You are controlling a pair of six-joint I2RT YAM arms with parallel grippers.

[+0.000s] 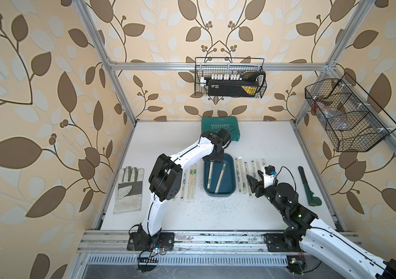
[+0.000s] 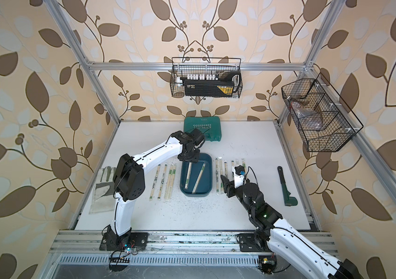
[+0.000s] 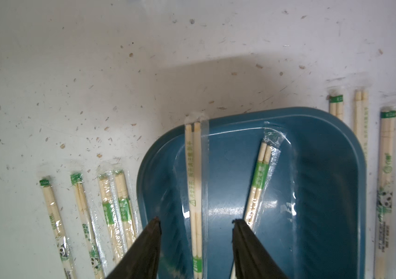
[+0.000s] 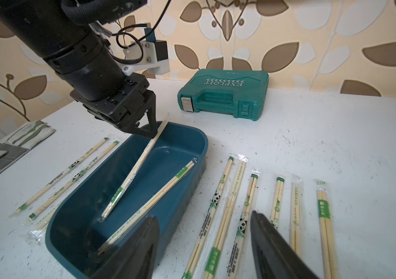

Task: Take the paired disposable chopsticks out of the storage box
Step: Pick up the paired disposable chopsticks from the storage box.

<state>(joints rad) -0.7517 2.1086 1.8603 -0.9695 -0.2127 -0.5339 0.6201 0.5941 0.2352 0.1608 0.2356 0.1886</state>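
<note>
Beside the storage box point(image 1: 229, 180), chopsticks point(image 4: 323, 212) line the table point(image 1: 216, 215); left claw point(image 3: 195, 218) and right claw point(image 4: 204, 215) both gape.

A robot lab cell: aluminium frame point(image 1: 156, 65), leaf wallpaper point(image 1: 35, 84) backdrop, hanging wire baskets point(image 1: 230, 91).

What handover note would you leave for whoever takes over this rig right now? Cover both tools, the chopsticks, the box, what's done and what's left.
Left tool: open, straddling one tilted pair in the box; not gripped.
Right tool: open, empty, over pairs on the table.
Done: pairs laid out either side of the box.
To do: two pairs in the box, the straddled one and another lying beside it.
</note>
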